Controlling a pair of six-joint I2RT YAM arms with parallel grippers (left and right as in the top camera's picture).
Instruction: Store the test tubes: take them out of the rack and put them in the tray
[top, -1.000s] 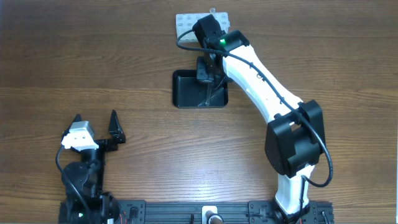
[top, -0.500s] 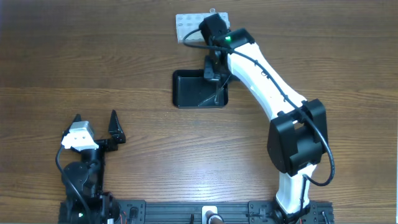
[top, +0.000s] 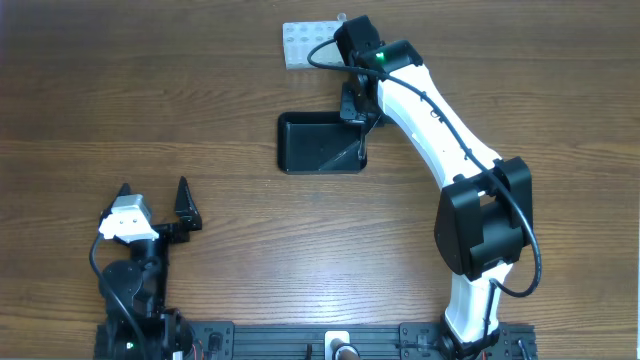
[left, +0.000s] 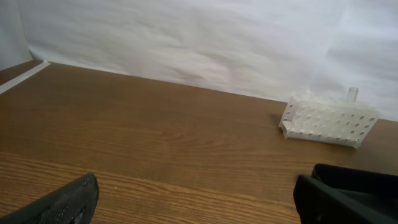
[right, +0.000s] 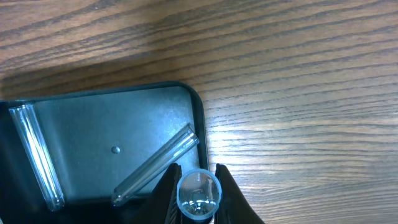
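The right gripper (top: 352, 105) is above the right side of the black tray (top: 300, 128), close to its right wall. Its two fingers (right: 169, 186) are closed almost fully on a clear held tube (right: 199, 191), which stands upright between them with its open mouth facing the wrist camera. The held tube is just over the right wall of the tray, where the tray meets the wooden table (right: 298, 93).

Inside the tray lie two other tubes. The diagonal tube (right: 155, 167) lies slanted across the floor of the tray, with one end near the right wall. The side tube (right: 37, 155) lies along the left wall.

The white rack (top: 310, 42) stands on the table just beyond the far side of the tray, apart from it. One rack tube (left: 352, 93) is upright in it at the far edge, right of the middle.

The left gripper (top: 155, 205) is at the near left of the table, well apart from the tray and the rack. Its fingers (left: 62, 202) are spread wide and hold nothing.
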